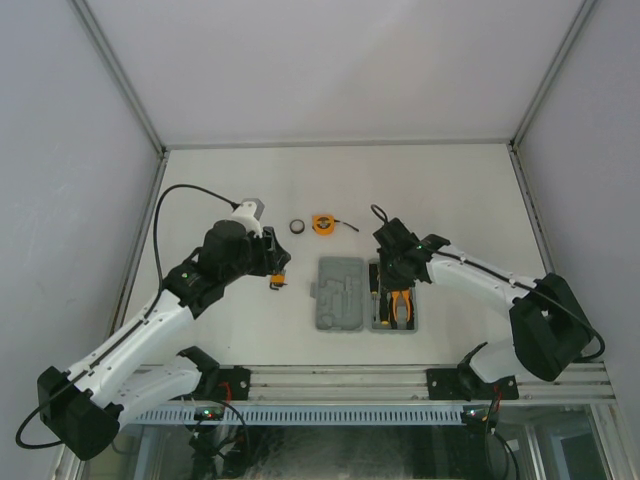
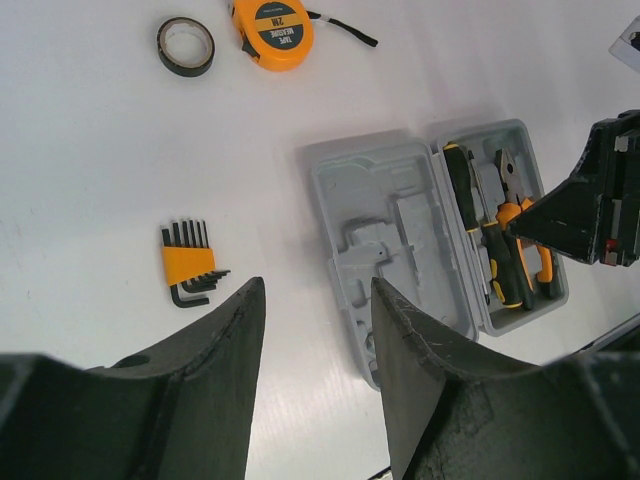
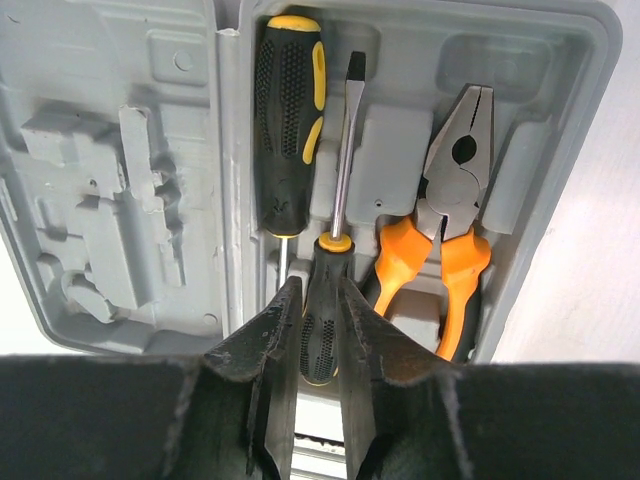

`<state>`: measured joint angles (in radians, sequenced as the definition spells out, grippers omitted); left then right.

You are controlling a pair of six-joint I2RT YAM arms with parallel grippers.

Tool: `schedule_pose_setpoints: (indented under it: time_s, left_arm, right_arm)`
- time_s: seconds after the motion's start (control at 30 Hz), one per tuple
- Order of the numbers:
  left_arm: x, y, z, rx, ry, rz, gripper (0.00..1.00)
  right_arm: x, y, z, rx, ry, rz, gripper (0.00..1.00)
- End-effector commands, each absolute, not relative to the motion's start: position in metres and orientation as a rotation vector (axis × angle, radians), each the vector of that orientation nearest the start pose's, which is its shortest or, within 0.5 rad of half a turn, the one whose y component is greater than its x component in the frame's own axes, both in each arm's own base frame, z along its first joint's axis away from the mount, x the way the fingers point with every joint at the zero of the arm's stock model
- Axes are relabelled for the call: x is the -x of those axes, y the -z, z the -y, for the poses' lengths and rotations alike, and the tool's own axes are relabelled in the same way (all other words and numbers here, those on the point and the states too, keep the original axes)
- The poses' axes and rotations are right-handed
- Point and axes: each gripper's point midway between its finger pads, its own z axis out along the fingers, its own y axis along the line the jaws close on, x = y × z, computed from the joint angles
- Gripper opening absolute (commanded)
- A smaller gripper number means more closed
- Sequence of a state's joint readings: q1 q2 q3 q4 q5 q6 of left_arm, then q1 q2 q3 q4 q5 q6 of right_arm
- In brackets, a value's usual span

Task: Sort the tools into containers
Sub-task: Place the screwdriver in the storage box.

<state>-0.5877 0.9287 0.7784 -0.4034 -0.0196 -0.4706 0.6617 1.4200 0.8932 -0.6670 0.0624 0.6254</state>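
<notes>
Over the black-and-yellow handle of one screwdriver (image 3: 343, 160), your right tool (image 3: 318, 298) was nearly closed and still closing, but held nothing yet. The shaft pointed away from the wrist camera and lay over the right half of the grey case (image 3: 590, 60). I could not tell whether that screwdriver was fully seated in its recess. Just to its left in the same half lay the second screwdriver (image 3: 288, 130), handle at the far end, close beside the hinge. To its right sat the pliers (image 3: 455, 200), jaws toward the far end and orange grips toward the wrist. The left half of the case held only its moulded recesses.

Your left tool (image 2: 315, 300) was open and held nothing, hanging above the white table (image 2: 100, 150) to the left of the case. The orange hex-key set (image 2: 188, 263) lay on the table just beside that tool's left finger in the wrist view, apart from the case. Farther from you, the black ring (image 2: 186, 45) and the orange tape measure (image 2: 272, 30) lay near each other on the table, beyond the case's far edge.
</notes>
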Motion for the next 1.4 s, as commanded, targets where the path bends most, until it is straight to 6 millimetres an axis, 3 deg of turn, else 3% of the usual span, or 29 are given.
schedule_pose_setpoints:
  time_s: [0.0, 0.73, 0.97, 1.23, 1.37]
  left_arm:
    - [-0.252, -0.204, 0.186, -0.111, 0.627, -2.125, 0.51]
    - [-0.252, -0.204, 0.188, -0.120, 0.634, -2.131, 0.50]
    - [-0.251, -0.204, 0.188, -0.119, 0.634, -2.131, 0.50]
    - [-0.252, -0.201, 0.186, -0.119, 0.618, -2.142, 0.50]
    - [-0.252, -0.189, 0.185, -0.093, 0.601, -2.180, 0.50]
  right_arm:
    - [-0.222, -0.063, -0.189, 0.041, -0.250, -2.776, 0.18]
    - [-0.211, -0.027, -0.187, 0.113, -0.142, -2.891, 0.07]
    - [-0.195, -0.002, -0.181, 0.177, -0.037, -2.983, 0.00]
    - [-0.177, 0.034, -0.180, 0.235, 0.077, -3.082, 0.00]
    - [-0.171, 0.046, -0.176, 0.243, 0.129, -3.114, 0.00]
